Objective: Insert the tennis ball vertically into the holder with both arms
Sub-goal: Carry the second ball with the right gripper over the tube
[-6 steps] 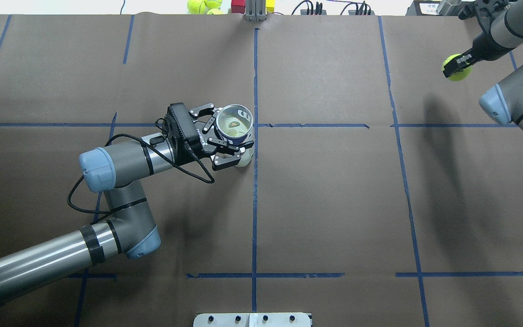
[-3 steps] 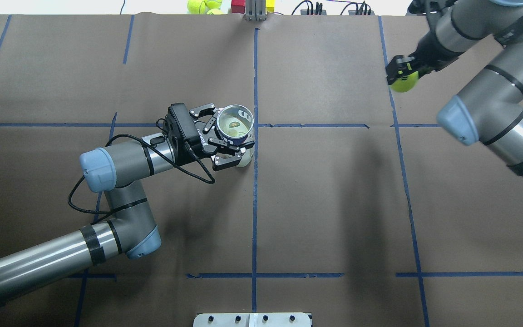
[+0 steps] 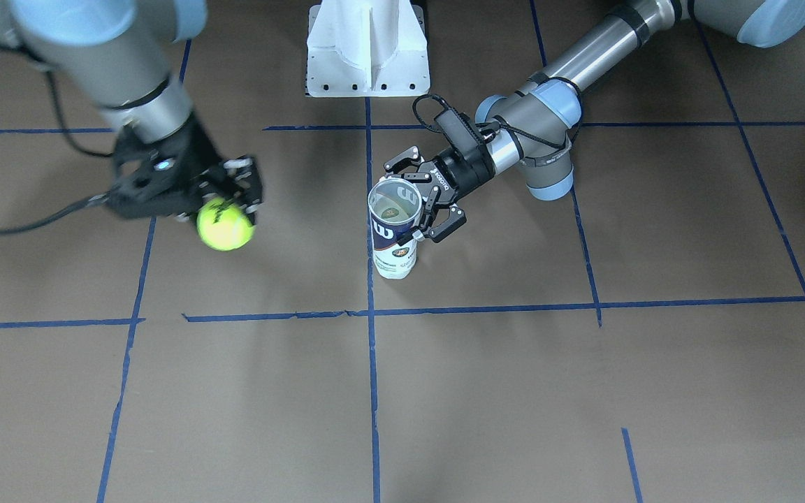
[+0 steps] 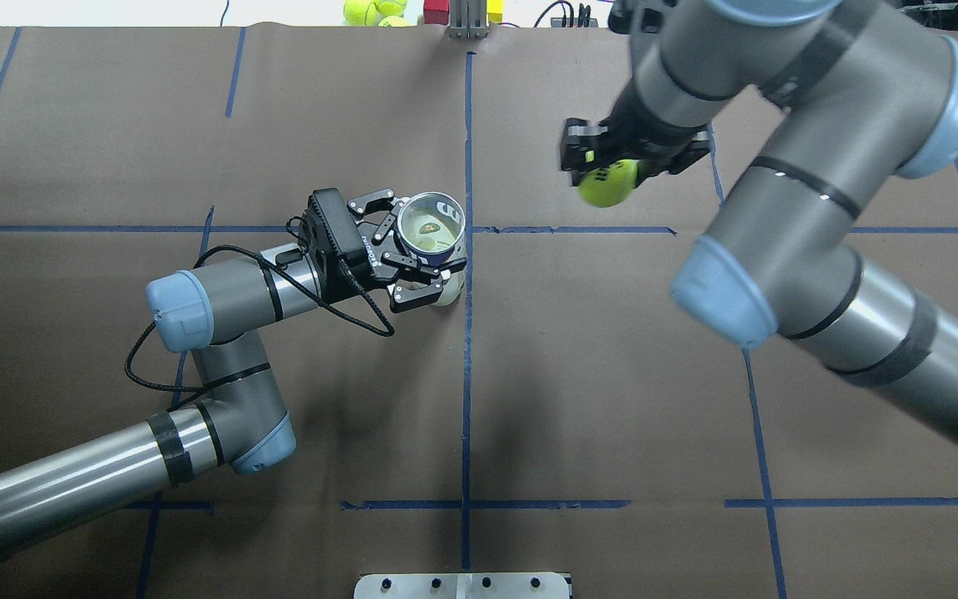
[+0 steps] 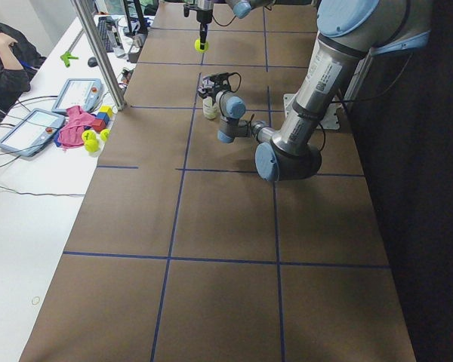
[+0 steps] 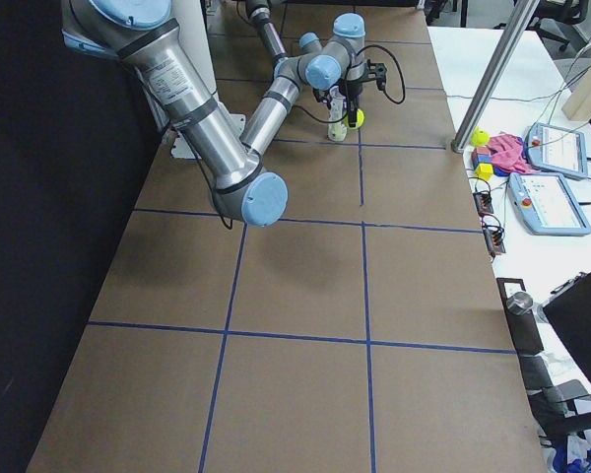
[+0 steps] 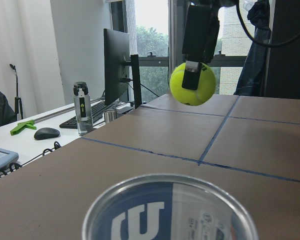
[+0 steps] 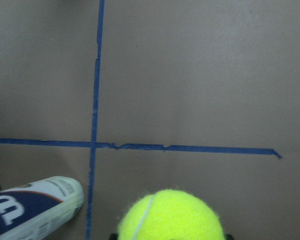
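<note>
The holder, a clear Wilson can with a navy-and-white label, stands upright near the table's middle, its mouth open upward. It also shows in the front view and the right wrist view. Its rim fills the bottom of the left wrist view. My left gripper is shut on the holder from its left side. My right gripper is shut on a yellow-green tennis ball and holds it in the air, to the right of the holder and higher than its rim. The ball also shows in other views.
The white pedestal base stands at the robot's side of the table. Spare tennis balls, coloured blocks and a metal post sit at the far edge. Blue tape lines grid the brown table cover.
My right arm has swung left from the table's far right corner towards the centre, with the ball in its gripper. My left arm and the holder have not moved.
</note>
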